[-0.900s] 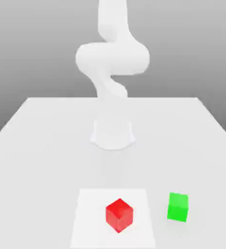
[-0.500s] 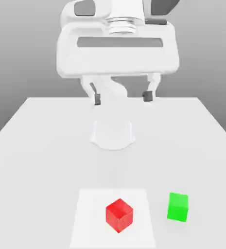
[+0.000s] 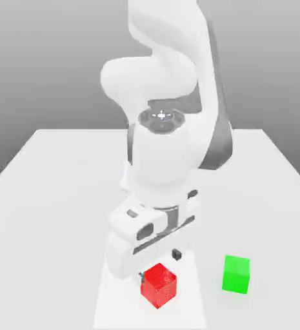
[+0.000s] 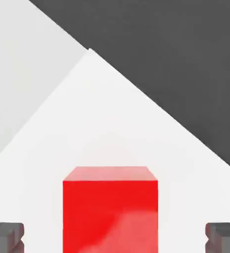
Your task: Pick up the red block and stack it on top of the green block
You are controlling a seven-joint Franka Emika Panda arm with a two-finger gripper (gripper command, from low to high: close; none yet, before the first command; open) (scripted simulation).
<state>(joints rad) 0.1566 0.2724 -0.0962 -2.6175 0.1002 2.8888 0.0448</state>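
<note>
The hand (image 3: 159,265) hung low over the front of the desk (image 3: 62,193), its two dark fingertips spread wide and grasping nothing. In the exterior view one fingertip (image 3: 176,255) showed just behind the red block (image 3: 159,285), while the other was only a dark sliver at the block's edge on the exterior view's left. In the hand view the red block (image 4: 110,210) sat squarely between the two grey fingertips (image 4: 6,236), with a clear strip of pale surface on either side of it, so neither pad touched it. The block rested on a lighter square patch (image 3: 113,303) of the desk, turned so that one corner faced the exterior camera. The green block (image 3: 236,274) stood on the desk to the exterior view's right of the red one, apart from it and just off the patch's edge. Above the hand, the white arm (image 3: 162,148) rose in a thick bend, hiding the middle of the desk behind it. Beyond the desk's far edge the background was plain grey.
</note>
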